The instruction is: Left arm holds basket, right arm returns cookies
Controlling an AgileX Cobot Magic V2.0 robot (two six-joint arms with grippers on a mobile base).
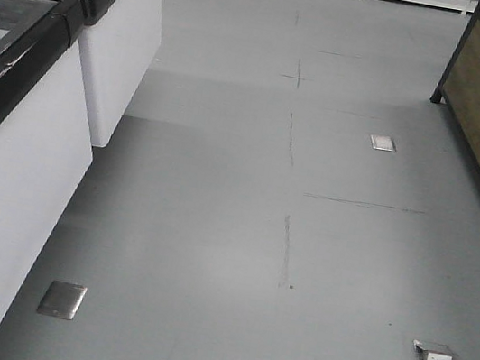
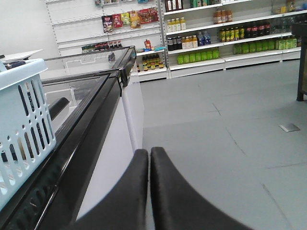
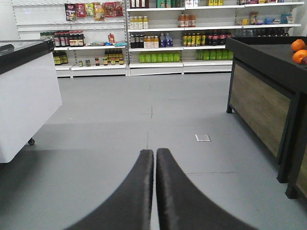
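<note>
With left gripper (image 2: pixel 149 160) and right gripper (image 3: pixel 155 160) clenched empty, a closed reach could shove the left-hand basket (image 2: pixel 24 122) off the freezer (image 2: pixel 98 112).

left gripper (image 2: pixel 149 152): two matte black fingers (image 2: pixel 132 191), broad at the base, curving inward to narrow rounded tips, surface smooth | right gripper (image 3: pixel 154 153): two fingers (image 3: pixel 175 196) of the same horn-like shape, charcoal black, faintly grainy surface, bases out of focus

basket (image 2: pixel 24 129): pale blue plastic, smooth | freezer frame (image 2: pixel 93 120): glossy black | freezer lid (image 2: pixel 72 91): glass | floor (image 1: pixel 214 231): smooth matt grey | floor plate (image 1: pixel 62 299): brushed metal | counter panel (image 3: pixel 259 110): wood | left gripper (image 2: pixel 149 153): matt black
</note>
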